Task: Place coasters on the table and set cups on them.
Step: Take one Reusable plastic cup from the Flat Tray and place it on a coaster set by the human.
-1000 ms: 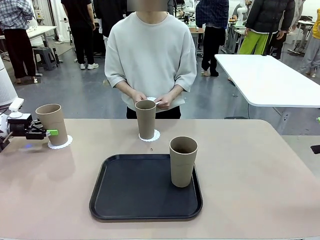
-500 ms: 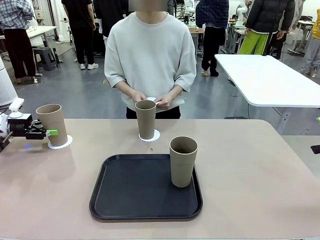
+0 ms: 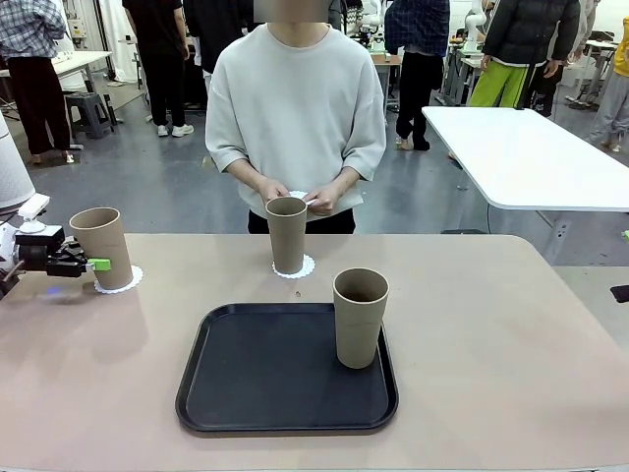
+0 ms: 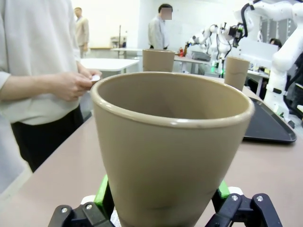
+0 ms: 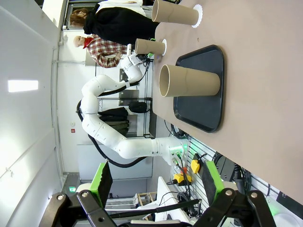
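Observation:
Three tan cups stand upright. The left cup [image 3: 101,244] sits on a lacy white coaster [image 3: 133,277] near the table's [image 3: 491,344] left edge. My left gripper [image 3: 98,260] straddles this cup low down. In the left wrist view the cup [image 4: 170,142] stands between the green pads [image 4: 102,194], which are close beside its wall; the jaws are open. The middle cup [image 3: 287,234] rests on a second coaster [image 3: 307,267] in front of the person. The third cup [image 3: 360,317] stands on the black tray [image 3: 256,383]. My right gripper [image 5: 158,184] is open and holds nothing, far back from the table.
The person stands at the far side, both hands [image 3: 295,195] together holding a small white coaster. A white table [image 3: 531,157] stands behind on the right. Bare tabletop lies to the right of the tray and along the front left.
The near green pad of my left gripper has shifted slightly away from the left cup, so the jaws have let go. The cups and the person's hands stay where they were.

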